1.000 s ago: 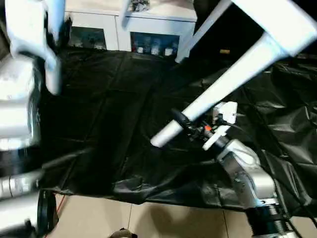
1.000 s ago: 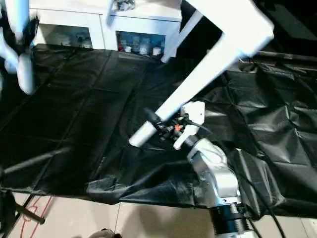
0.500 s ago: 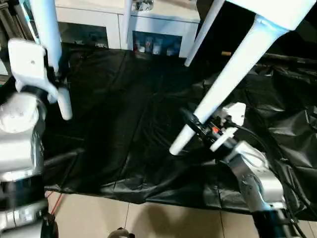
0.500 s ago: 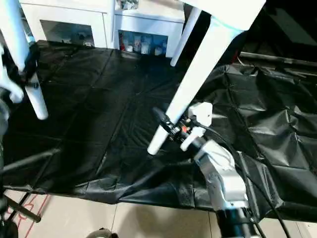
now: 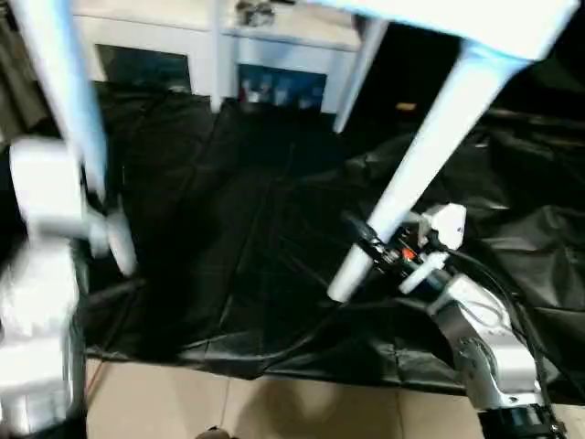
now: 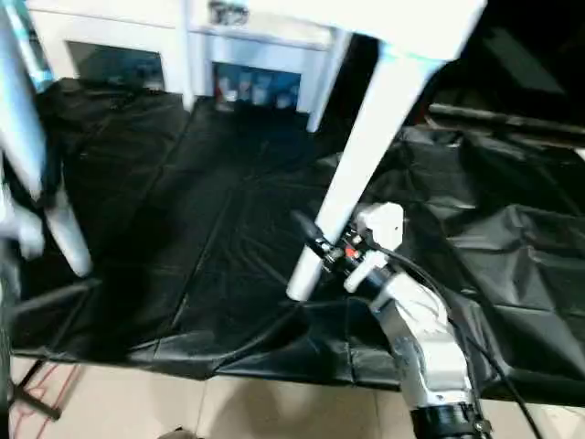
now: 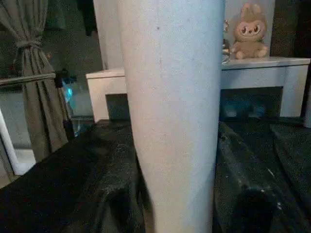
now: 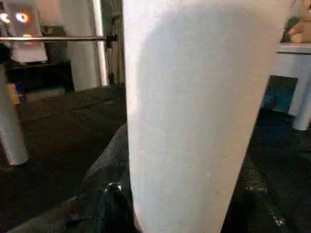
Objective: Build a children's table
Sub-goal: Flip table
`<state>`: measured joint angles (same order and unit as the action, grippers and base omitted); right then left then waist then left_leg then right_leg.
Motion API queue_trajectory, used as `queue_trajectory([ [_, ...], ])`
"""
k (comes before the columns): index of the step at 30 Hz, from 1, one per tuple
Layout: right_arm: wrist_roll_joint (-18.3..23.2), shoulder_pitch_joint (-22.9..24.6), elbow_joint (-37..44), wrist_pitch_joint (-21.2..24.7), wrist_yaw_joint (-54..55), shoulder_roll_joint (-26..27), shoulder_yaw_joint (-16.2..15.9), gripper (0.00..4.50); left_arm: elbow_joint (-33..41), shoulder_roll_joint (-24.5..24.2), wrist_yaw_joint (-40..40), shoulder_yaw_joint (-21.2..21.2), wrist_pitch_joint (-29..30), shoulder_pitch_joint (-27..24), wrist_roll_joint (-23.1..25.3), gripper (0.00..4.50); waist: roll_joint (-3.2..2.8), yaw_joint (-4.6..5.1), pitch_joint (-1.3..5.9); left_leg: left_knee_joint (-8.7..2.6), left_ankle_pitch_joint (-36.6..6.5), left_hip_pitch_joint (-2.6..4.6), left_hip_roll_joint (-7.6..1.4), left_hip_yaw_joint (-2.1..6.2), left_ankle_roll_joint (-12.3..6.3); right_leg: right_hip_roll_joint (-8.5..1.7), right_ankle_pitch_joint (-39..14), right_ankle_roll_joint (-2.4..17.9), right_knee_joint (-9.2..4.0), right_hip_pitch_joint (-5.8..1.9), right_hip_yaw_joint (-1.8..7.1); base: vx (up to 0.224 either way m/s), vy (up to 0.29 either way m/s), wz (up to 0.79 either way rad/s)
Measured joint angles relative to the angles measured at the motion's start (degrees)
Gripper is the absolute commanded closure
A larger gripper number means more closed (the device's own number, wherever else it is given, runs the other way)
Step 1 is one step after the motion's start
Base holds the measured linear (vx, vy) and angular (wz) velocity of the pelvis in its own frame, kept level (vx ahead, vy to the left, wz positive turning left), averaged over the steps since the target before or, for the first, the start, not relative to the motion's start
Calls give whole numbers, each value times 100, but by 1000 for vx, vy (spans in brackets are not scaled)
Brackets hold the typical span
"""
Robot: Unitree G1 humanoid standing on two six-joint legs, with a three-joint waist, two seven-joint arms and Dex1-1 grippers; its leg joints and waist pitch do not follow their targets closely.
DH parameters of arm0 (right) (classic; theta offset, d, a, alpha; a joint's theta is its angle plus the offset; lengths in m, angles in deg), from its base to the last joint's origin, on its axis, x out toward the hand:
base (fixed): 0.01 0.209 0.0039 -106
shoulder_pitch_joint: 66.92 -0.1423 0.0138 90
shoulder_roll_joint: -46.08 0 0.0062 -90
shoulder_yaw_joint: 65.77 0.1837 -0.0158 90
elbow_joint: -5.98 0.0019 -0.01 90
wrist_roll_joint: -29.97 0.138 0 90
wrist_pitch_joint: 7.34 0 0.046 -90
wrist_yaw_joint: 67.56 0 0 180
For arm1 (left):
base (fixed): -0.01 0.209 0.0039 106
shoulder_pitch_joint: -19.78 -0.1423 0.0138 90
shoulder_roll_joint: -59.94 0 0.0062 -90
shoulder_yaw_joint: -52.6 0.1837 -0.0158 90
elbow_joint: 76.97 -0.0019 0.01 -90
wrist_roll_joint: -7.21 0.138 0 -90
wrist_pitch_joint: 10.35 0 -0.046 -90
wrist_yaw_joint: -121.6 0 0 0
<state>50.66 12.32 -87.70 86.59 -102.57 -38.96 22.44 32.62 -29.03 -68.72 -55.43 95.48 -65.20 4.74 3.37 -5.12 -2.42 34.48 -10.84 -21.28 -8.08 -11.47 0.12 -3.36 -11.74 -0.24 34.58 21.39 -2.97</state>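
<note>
Table: the children's table (image 5: 512,23) is above the black sheet (image 5: 238,210) with its top up at the upper edge of the head views and all four legs pointing down. You hold it by two legs.
Right gripper: your right gripper (image 5: 377,247) is clamped around the near right leg (image 5: 416,165), close to its foot. The foot end pokes out just below the fingers.
Left gripper: your left gripper (image 5: 91,197) sits on the near left leg (image 5: 69,110), also low down. It looks clenched on the leg, though that side is blurred, so take this as likely rather than sure.
Leg axes: the left leg runs nearly upright. The right leg slants, its foot swung in toward the middle and its socket end out to your right.
Key relation: the right foot is down on the black sheet, the left one may still be coming down. The table top lies above and beyond both grippers.
Far legs: two far legs (image 5: 361,55) drop in front of the white cabinet (image 5: 274,41).
Next move, as a judgement: level the slanted side, then lower the left side so that its foot meets the sheet too.
</note>
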Motion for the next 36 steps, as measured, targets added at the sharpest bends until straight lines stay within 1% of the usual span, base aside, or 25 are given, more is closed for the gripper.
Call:
queue_trajectory([
  [2, -121, -59, -139, -103, 115, 25, -42, 298, -48, -11, 0, 2, -40, -30, -3, 278, -15, 14, -6, -2, -1, 34, 0, 16, 1, 0, -12, -19, -26, -41, -13, 0, 0, 0],
  [5, -208, -87, -257, -214, 176, 54, -75, 298, 0, -28, -1, 1, -79, -192, -5, 278, -30, 39, 2, -4, -1, 36, 1, 59, 1, -3, -14, -19, -95, -61, -55, 0, 0, 0],
  [6, -223, -100, -305, -241, 201, 91, -74, 263, 32, -31, -1, 1, -85, -247, -5, 243, -35, 53, 6, -4, -1, 35, 1, 77, 2, -3, -13, -19, -118, -69, -68, 0, 0, 0],
  [7, -231, -118, -360, -277, 210, 130, -68, 242, 55, -31, -1, 1, -95, -284, -7, 222, -34, 71, 14, -6, -1, 35, 3, 90, 2, -3, -13, -19, -138, -73, -75, 0, 0, 0],
  [8, -238, -146, -445, -319, 225, 176, -46, 228, 68, -50, -23, 4, -110, -341, -2, 208, -39, 87, 22, -6, -2, 35, 9, 99, 1, -3, -14, -19, -151, -74, -76, 0, 0, 0],
  [9, -248, -184, -555, -314, 251, 215, -25, 226, 72, -99, -88, 31, -107, -418, 25, 208, -42, 119, 23, -6, -2, 35, 14, 101, 1, -5, -14, -19, -153, -72, -74, 0, 0, 0],
  [10, -283, -177, -665, -281, 273, 238, -49, 220, 17, -138, -164, 102, -77, -502, 49, 205, -53, 144, 16, -6, -2, 29, 19, 101, 1, -8, -14, -19, -155, -64, -72, 0, 0, 0],
  [11, -291, -132, -791, -272, 351, 305, -39, 209, -136, -110, -247, 162, -28, -665, 49, 197, -49, 161, -11, -5, -2, 15, 24, 100, 1, -10, -14, -18, -155, -46, -67, 0, 0, 0],
  [14, -282, 61, -829, -251, 488, 354, 15, 182, -362, -80, -359, 215, 9, -950, -20, 167, -39, 156, -72, -4, -1, -23, 23, 101, 1, -10, -14, -18, -155, -9, -67, 0, 0, 0],
  [15, -256, 156, -764, -240, 524, 353, 79, 165, -358, -77, -397, 205, -16, -1020, -54, 162, -43, 156, -76, -4, -1, -38, 24, 100, 1, -10, -13, -17, -156, 6, -67, 0, 0, 0],
  [16, -226, 236, -697, -229, 533, 353, 119, 165, -332, -76, -407, 186, -65, -1068, -92, 162, -45, 160, -77, -4, -1, -42, 23, 100, 1, -10, -12, -16, -154, 11, -66, 0, 0, 0],
  [17, -206, 344, -567, -220, 548, 344, 146, 144, -277, -63, -409, 142, -115, -1142, -141, 139, -44, 170, -76, -5, -1, -42, 23, 99, 1, -10, -9, -13, -151, 16, -65, 0, 0, 0],
  [18, -173, 493, -373, -197, 562, 340, 145, 138, -165, -22, -398, 87, -136, -1251, -192, 129, -49, 173, -76, -7, -1, -52, 23, 99, 1, -10, -6, -10, -150, 27, -65, 0, 0, 0],
  [19, -125, 723, -102, -183, 560, 341, 142, 138, 34, 45, -382, 32, -185, -1437, -246, 129, -43, 173, -72, -12, -1, -59, 22, 99, 0, -10, -2, -5, -150, 33, -65, 0, 0, 0],
  [21, -78, 1099, 224, -124, 559, 330, 139, 122, 293, 159, -369, -23, -234, -1709, -296, 124, -32, 164, -66, -16, -12, -75, 22, 93, -16, -9, 61, 16, -150, 31, -62, 67, -21, -1],
  [22, -58, 1226, 358, -76, 558, 330, 124, 107, 391, 208, -355, -38, -247, -1807, -321, 104, -21, 158, -59, -19, -13, -85, 22, 93, -18, -9, 96, 16, -150, 32, -62, 99, -44, 1],
  [23, -43, 1381, 537, -28, 556, 323, 117, 107, 503, 259, -340, -38, -255, -1906, -365, 104, -19, 150, -58, -24, -16, -85, 22, 93, -16, -8, 129, 16, -148, 37, -63, 60, -34, 0],
  [24, -23, 1520, 725, 12, 573, 305, 115, 90, 582, 290, -336, -44, -259, -1975, -415, 84, -19, 140, -57, -36, -18, -82, 18, 93, -11, -5, 125, 13, -147, 42, -64, 0, 0, 0],
  [25, 0, 1712, 981, 61, 590, 281, 111, 90, 706, 314, -349, -43, -291, -2114, -472, 84, -20, 126, -56, -58, -17, -78, 17, 93, -9, -3, 116, 11, -148, 45, -65, 0, 0, 0],
  [26, 19, 1906, 1187, 91, 599, 242, 110, 76, 826, 347, -387, -35, -337, -2282, -517, 74, -20, 104, -56, -77, -17, -70, 15, 93, -8, 0, 104, 10, -149, 46, -66, 0, 0, 0],
  [27, 20, 2005, 1300, 115, 627, 218, 116, 76, 878, 369, -415, -23, -361, -2348, -554, 74, -21, 91, -57, -87, -16, -68, 14, 93, -7, 3, 98, 10, -149, 48, -67, 0, 0, 0],
  [28, 17, 2086, 1421, 171, 721, 224, 131, 53, 942, 396, -445, -8, -378, -2429, -596, 46, -21, 79, -57, -92, -15, -68, 12, 93, -4, 5, 94, 11, -149, 50, -68, 0, 0, 0],
  [31, -6, 2248, 1723, 257, 1037, 281, 207, 46, 1098, 453, -516, 117, -375, -2640, -690, 40, -25, 46, -59, -92, -18, -65, 12, 92, 1, 5, 88, 11, -150, 49, -68, 0, 0, 0],
  [34, -138, 2296, 1924, 414, 1421, 297, 466, 46, 1105, 529, -407, 181, -150, -2683, -640, 40, -60, 25, -67, -84, -17, -61, 13, 89, 4, 5, 89, 10, -151, 43, -63, 0, 0, 0],
  [36, -277, 2271, 1861, 564, 1588, 173, 613, 46, 933, 473, -371, 246, -20, -2548, -529, 40, -95, 19, -71, -81, -14, -40, 13, 90, 9, 6, 89, 7, -151, 44, -63, 0, 0, 0],
])
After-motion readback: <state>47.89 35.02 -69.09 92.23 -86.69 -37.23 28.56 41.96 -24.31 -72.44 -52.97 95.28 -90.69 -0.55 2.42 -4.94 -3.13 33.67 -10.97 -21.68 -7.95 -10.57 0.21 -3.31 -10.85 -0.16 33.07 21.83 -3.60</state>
